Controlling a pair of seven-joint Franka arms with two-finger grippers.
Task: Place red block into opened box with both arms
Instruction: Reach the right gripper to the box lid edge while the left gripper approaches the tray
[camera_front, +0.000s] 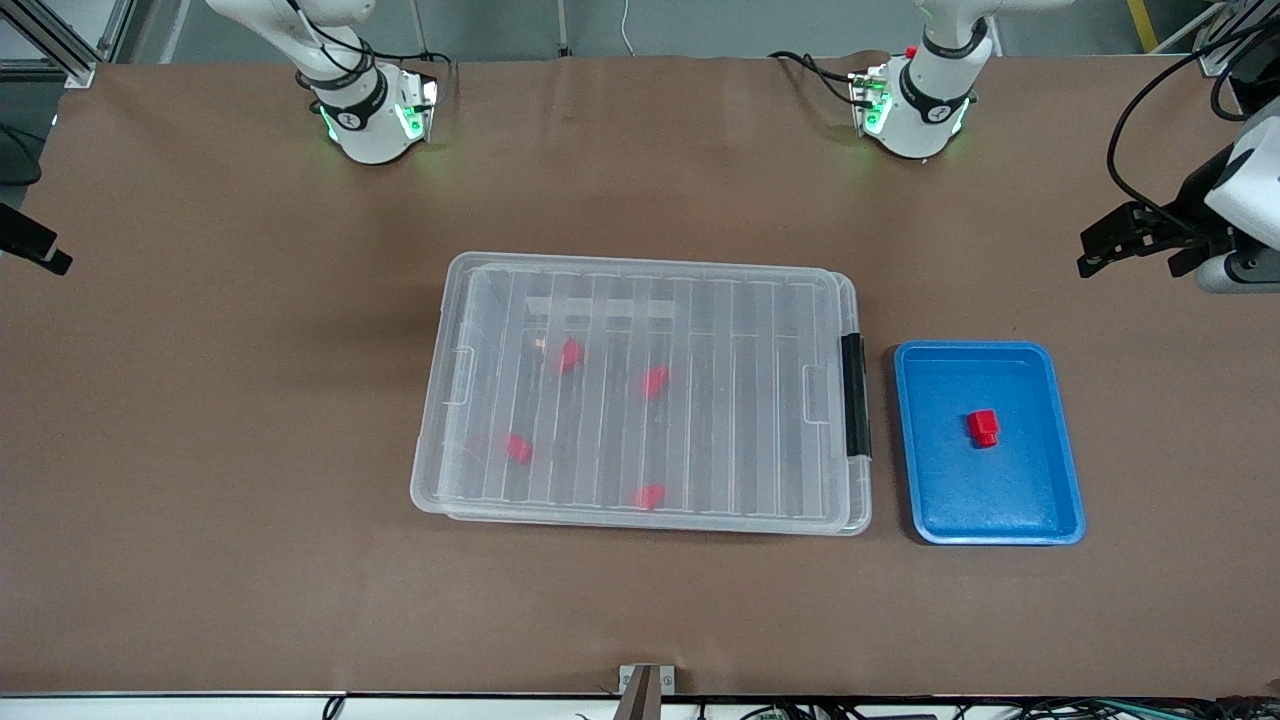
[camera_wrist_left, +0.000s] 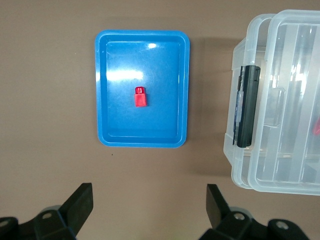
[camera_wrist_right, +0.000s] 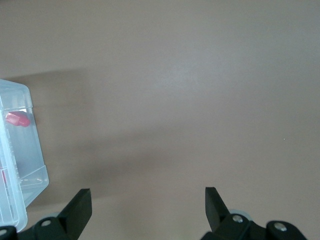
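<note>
The red block (camera_front: 983, 427) lies in the blue tray (camera_front: 1000, 495), beside the box (camera_front: 440, 400) at the left arm's end. The left wrist view shows the red block (camera_wrist_left: 141, 96) in the tray (camera_wrist_left: 120, 125). A ribbed clear lid (camera_front: 760, 400) lies on the box, with the black clasp (camera_front: 853, 393) on the short side by the tray. My left gripper (camera_front: 1090, 252) hangs open and empty over bare table beside the tray; its own view shows it (camera_wrist_left: 148, 195) wide apart. My right gripper (camera_wrist_right: 147, 196) is open and empty over bare table at the right arm's end.
Several similar red pieces (camera_front: 568, 355) lie inside the box under the lid. The right wrist view catches one corner of the box (camera_wrist_right: 20, 165) with a red piece (camera_wrist_right: 17, 119) in it. Brown table (camera_front: 250, 450) surrounds everything. Both arm bases stand along the table's edge farthest from the front camera.
</note>
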